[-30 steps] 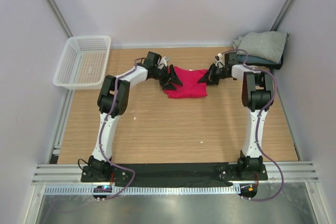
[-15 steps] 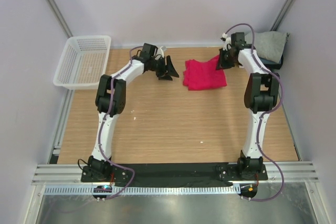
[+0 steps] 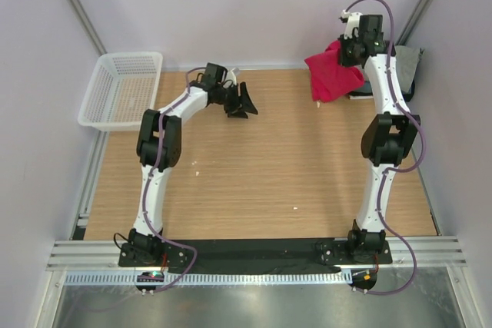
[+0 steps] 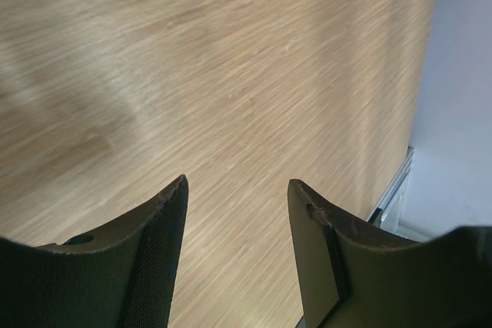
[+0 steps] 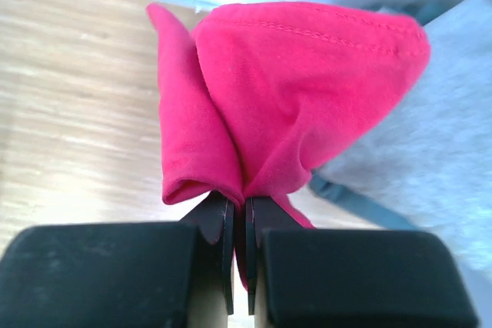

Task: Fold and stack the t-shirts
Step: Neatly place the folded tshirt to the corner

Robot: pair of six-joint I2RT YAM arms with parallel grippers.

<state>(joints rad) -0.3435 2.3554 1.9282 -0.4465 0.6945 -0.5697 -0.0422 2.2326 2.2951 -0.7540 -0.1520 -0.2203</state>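
The right gripper (image 3: 350, 50) is clamped on 1 folded edge of the crimson-pink t-shirt (image 3: 331, 73), and the wrist view shows its jaws pressed together on the cloth with the bundle bulging beyond them. The shirt hangs clear of the table (image 3: 254, 174) at the far right, its long axis running down from the pinch. What the coming move turns on is the stack (image 3: 407, 61) in the far right corner. It lies just to the right of the hanging shirt and lower, so the load likely needs carrying rightward over it before being lowered. In the right wrist view the light grey shirt (image 5: 430, 151) fills the right side, with a dark blue-grey edge (image 5: 346, 193) showing under it. That makes 2 stacked shirts I can count, though the arm hides much of the pile and there may be more. The left gripper (image 3: 244, 102) hovers well apart over bare wood, jaws spread and holding nothing. 1 white mesh basket (image 3: 123, 90) sits at the far left.
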